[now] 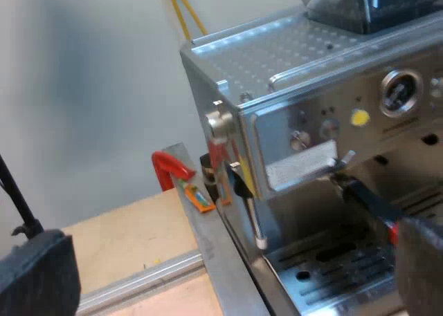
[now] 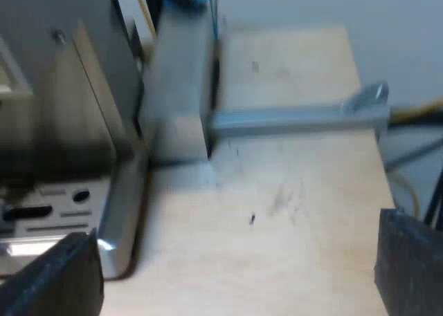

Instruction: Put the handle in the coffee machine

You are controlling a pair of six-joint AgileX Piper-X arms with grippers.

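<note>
Holder's dark handle [image 1: 367, 202] is sticking out from under the front of the espresso machine [image 1: 311, 122], with its red end [image 1: 392, 229] pointing outward above the drip tray [image 1: 332, 261]. The metal head is hiding under the front panel, so I can't tell whether it's locked in or just seated there. Left gripper [image 1: 228, 236] is hanging at the machine's corner, jaws wide apart and carrying nothing. One finger [image 1: 419, 261] is sitting right at the red end, and I can't tell if it's touching. Right gripper [image 2: 239, 229] is hovering over the wooden table [image 2: 291, 191] beside the machine's side wall, jaws apart, also empty. Handling, as a judgement: I'm expecting the holder to be rigid and head-heavy, with the metal end wanting to droop if pinched far out. The handle is looking smooth, so it may roll between flat fingers. I'm reckoning the best hold is across the dark shaft just inboard of the red end, squeezing the flats, which gives leverage for the locking twist. It isn't fragile, but it's going to resist near lock. Containers: the bean hopper [image 1: 360, 5] is showing dark inside, fill level unclear. The drip tray grate is carrying nothing. The holder's basket is hidden.
</note>
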